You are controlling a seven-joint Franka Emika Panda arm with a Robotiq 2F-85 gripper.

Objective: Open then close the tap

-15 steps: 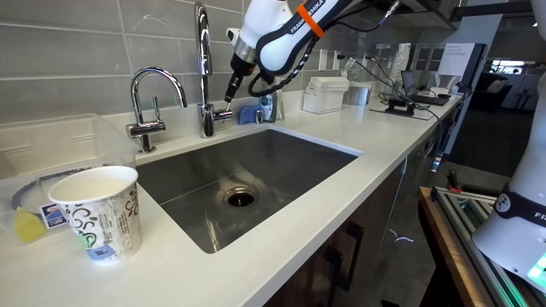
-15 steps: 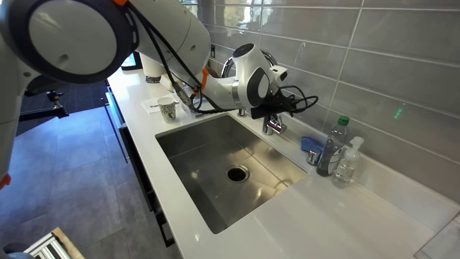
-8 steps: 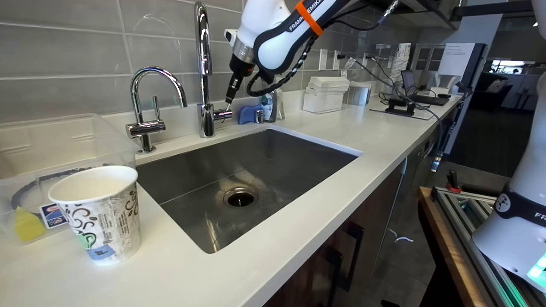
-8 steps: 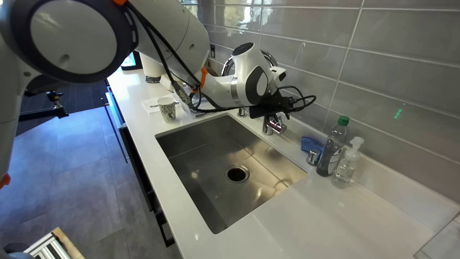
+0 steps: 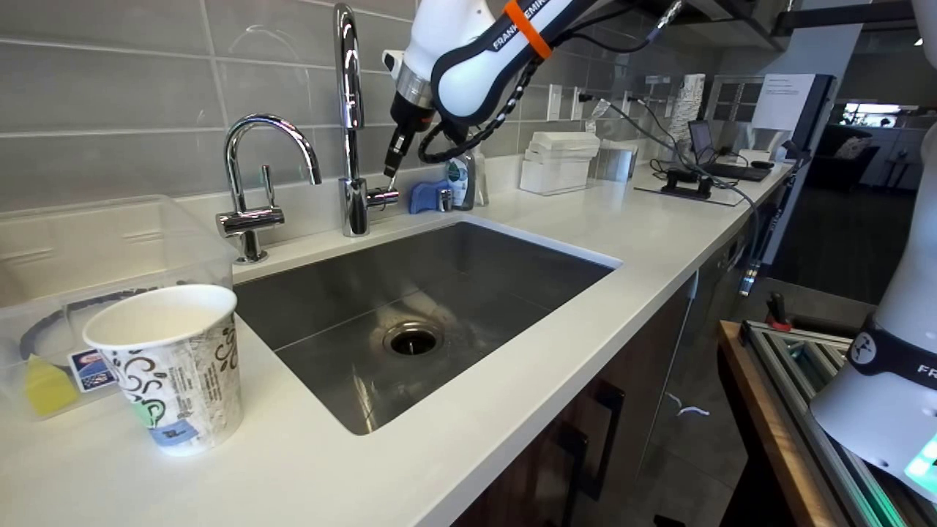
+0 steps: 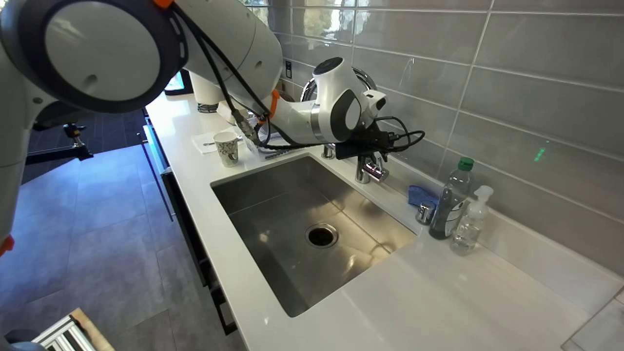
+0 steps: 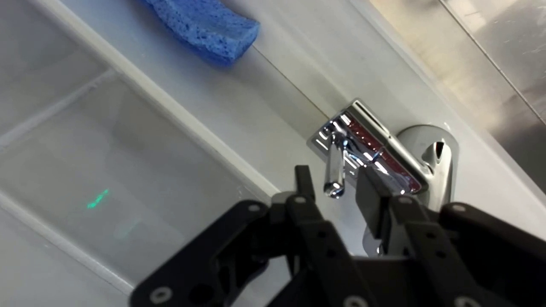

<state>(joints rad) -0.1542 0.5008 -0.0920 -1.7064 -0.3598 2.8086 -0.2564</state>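
Note:
The tap (image 5: 351, 110) is the tall chrome faucet behind the sink; its base (image 6: 361, 171) also shows in an exterior view, its neck partly behind my arm. A chrome side handle (image 5: 381, 196) sticks out from its base and carries a thin lever pin (image 7: 335, 168). My gripper (image 7: 334, 181) points down at this handle in the wrist view. Its fingers stand apart, one on each side of the pin's tip, with a gap on both sides. In an exterior view the gripper (image 5: 391, 170) is just above the pin. No water shows at the spout.
A shorter gooseneck faucet (image 5: 245, 183) stands beside the tap. A blue sponge (image 7: 209, 30) lies behind the sink (image 6: 287, 229), near a green-capped bottle (image 6: 453, 200) and a pump bottle (image 6: 470, 222). A paper cup (image 5: 176, 366) and clear plastic box (image 5: 139, 241) stand on the counter.
My wrist and gripper have shifted slightly, towards the tap in an exterior view. The tap and its lever look the same.

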